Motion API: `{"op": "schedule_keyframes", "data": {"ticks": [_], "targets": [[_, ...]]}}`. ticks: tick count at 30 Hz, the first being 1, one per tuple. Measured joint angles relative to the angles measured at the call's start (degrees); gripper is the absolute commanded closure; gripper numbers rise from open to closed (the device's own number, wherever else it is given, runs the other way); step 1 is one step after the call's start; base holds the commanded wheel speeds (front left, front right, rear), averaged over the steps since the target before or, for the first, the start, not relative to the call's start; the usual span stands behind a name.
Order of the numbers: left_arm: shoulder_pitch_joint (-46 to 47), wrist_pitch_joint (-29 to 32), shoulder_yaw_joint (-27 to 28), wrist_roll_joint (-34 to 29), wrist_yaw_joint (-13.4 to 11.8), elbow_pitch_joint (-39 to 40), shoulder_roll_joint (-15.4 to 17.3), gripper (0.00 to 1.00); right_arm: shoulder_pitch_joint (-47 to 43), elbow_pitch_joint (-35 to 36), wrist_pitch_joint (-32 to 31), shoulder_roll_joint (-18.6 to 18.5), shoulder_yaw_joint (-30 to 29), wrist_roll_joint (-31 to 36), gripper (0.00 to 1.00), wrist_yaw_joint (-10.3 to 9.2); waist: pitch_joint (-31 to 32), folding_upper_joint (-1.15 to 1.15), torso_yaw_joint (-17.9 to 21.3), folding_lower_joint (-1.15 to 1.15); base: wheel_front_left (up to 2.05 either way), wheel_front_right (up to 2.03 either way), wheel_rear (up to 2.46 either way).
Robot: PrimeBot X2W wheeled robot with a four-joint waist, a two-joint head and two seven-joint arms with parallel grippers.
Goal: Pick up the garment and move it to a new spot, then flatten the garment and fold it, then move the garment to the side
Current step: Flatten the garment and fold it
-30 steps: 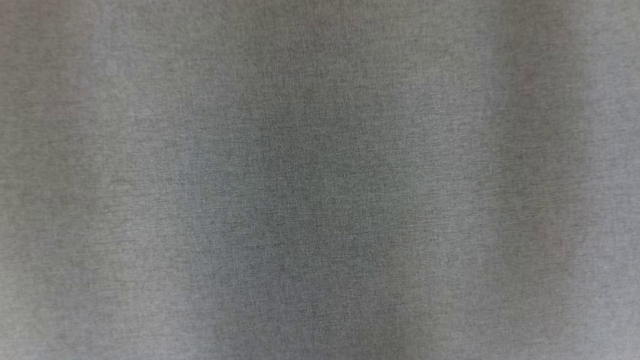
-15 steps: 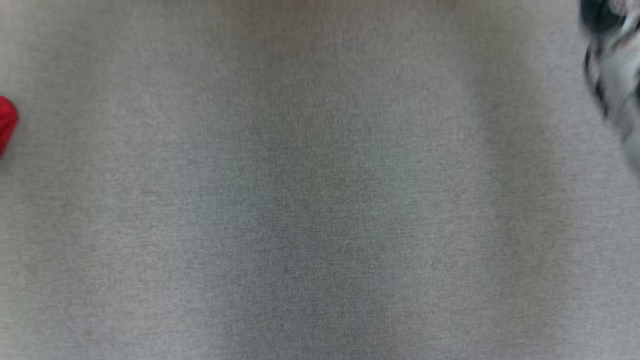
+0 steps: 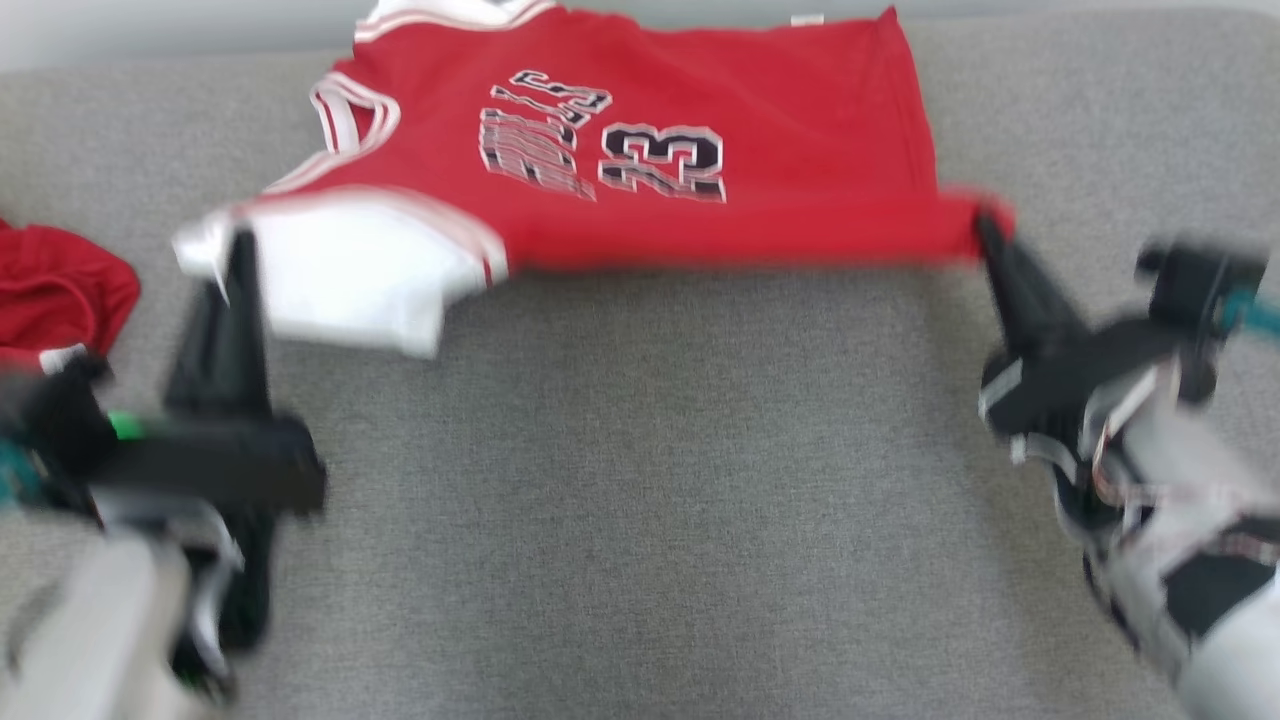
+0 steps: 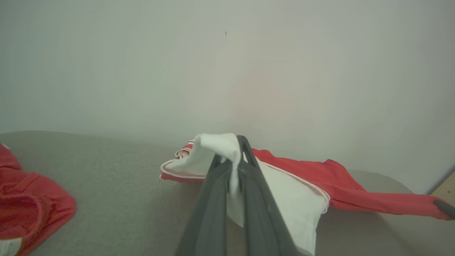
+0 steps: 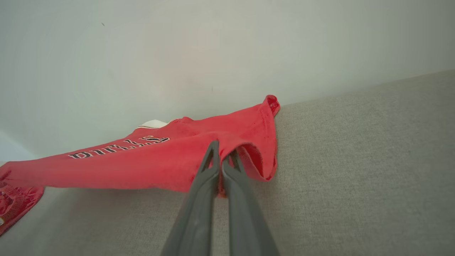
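The left claw (image 3: 233, 245) and right claw (image 3: 985, 228) each clench a near corner of the red jersey (image 3: 700, 130), spread at the far side of the bench (image 3: 640, 500). Likely flattening: next, both must pull evenly, keeping the edge taut.

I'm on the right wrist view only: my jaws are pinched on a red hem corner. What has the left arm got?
Observer: The left gripper is shut on a white fold at the other end of the same jersey.
Operator: Is the cloth hanging between us?
Observer: In the head view its near edge runs about straight from the left gripper to the right gripper; the far part rests on the grey surface.
Operator: The red scrap at my lower left, is that jersey too?
Observer: No, it's a second red garment, lying apart from the jersey, further to the robot's left than the left gripper.
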State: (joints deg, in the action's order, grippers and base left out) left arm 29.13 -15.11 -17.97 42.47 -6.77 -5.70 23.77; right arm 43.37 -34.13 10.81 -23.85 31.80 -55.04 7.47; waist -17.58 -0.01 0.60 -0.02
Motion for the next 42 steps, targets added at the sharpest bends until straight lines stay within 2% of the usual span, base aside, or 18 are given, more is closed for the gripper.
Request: {"op": "schedule_keyframes", "data": {"ticks": [5,11,21,31,42], "targets": [[-12.5,0.0,2.7,-1.6,-1.1,4.4,-4.1,1.0,-11.0,2.6,0.4,0.1,-2.8,-0.9,1.0,0.0,2.5,0.0,-0.3,0.01,0.0,0.0,0.0],[-23.8,0.0,4.5,-3.2,-0.8,6.2,-8.9,1.0,-21.8,5.0,0.8,0.8,-7.6,0.4,1.0,0.0,5.0,0.0,-0.7,0.01,0.0,0.0,0.0],[-34.5,0.0,5.1,-5.2,1.3,5.4,-13.4,1.0,-36.6,8.5,-1.4,3.1,-17.1,6.3,1.0,0.1,8.9,0.01,-1.8,0.01,0.0,0.0,0.0],[-37.9,0.0,3.3,-7.2,1.8,5.5,-14.1,1.0,-47.3,17.5,-9.8,8.6,-28.9,13.8,1.0,0.1,9.7,0.01,-2.7,0.02,0.0,0.0,0.0],[-32.1,2.1,2.5,-7.8,3.9,4.6,-11.7,1.0,-46.2,25.0,-18.8,15.0,-34.4,18.0,1.0,0.1,8.3,0.01,-1.1,0.03,0.0,0.0,0.0]]}}
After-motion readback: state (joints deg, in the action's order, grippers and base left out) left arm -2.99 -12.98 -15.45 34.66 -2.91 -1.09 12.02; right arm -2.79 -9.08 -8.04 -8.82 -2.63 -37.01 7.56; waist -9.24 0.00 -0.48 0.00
